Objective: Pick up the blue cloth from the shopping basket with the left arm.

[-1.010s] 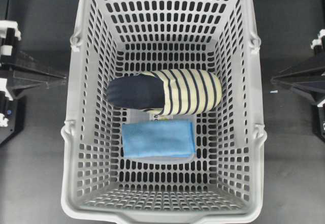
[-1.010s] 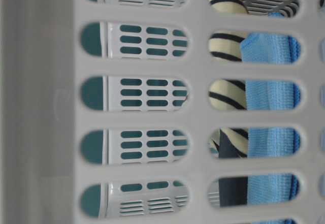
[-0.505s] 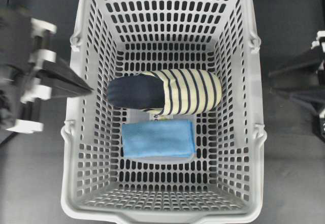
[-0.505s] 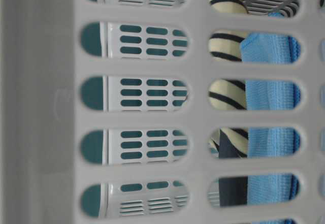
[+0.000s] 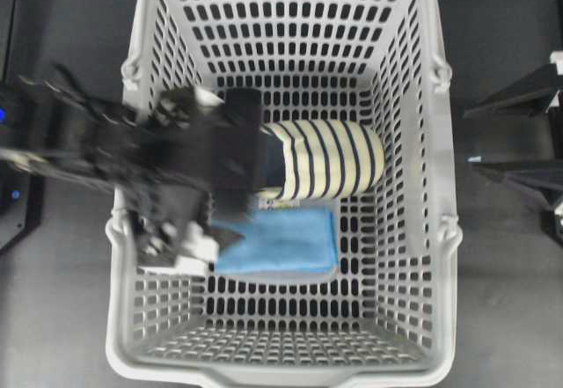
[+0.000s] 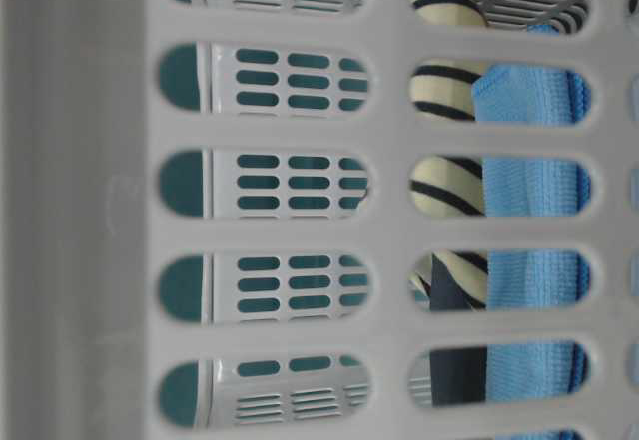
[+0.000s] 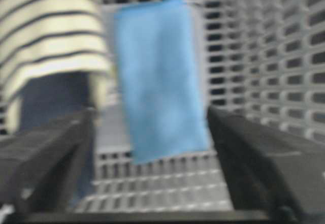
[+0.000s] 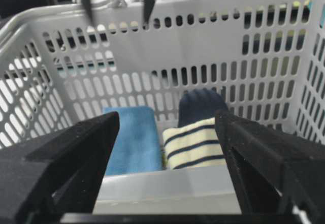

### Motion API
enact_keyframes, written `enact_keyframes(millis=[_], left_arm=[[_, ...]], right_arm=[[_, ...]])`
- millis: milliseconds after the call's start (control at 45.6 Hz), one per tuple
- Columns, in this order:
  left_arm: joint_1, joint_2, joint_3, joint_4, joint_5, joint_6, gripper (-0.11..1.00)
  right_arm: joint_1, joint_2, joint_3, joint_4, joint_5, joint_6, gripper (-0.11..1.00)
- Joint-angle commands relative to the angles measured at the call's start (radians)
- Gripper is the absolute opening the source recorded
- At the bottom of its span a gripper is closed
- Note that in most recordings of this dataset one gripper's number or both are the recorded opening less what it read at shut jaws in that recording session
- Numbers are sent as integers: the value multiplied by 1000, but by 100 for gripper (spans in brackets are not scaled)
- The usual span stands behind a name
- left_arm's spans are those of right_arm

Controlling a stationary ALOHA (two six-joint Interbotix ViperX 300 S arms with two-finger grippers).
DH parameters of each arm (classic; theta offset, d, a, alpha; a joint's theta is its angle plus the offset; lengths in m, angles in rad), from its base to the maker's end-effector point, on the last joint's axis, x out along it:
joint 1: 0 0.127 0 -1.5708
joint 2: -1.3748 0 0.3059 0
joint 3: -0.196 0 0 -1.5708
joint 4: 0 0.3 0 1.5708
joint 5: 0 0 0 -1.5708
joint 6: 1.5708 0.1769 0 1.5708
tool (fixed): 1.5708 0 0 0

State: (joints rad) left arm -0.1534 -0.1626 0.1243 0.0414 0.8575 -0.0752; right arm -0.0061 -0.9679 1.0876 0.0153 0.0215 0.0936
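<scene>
While the left gripper [image 7: 152,148] is held wide open above the blue cloth [image 5: 281,240] on the shopping basket [image 5: 440,230] floor, the adjacent striped fabric roll [image 5: 325,159] could be snagged instead.

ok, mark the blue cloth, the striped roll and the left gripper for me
blue cloth [image 5: 286,240], overhead view, middle of its flat top
striped roll [image 5: 330,157], overhead view, cream-and-navy striped part
left gripper [image 7: 150,148], left wrist view, gap between its open fingers, over the cloth's near end
</scene>
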Motion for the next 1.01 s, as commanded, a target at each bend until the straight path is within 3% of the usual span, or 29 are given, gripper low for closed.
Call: enact_keyframes(millis=[0, 219, 702, 988], left_arm=[[-9, 61, -67, 3, 40, -12, 89], [-21, 192, -89, 3, 61, -69, 88], [-12, 302, 94, 3, -160, -81, 88], [-12, 334, 101, 3, -206, -83, 87]], right_arm=[[-8, 3, -23, 3, -5, 2, 74], [-9, 2, -20, 3, -6, 2, 74], [-9, 3, -11, 3, -3, 5, 73], [-9, 2, -3, 3, -2, 6, 73]])
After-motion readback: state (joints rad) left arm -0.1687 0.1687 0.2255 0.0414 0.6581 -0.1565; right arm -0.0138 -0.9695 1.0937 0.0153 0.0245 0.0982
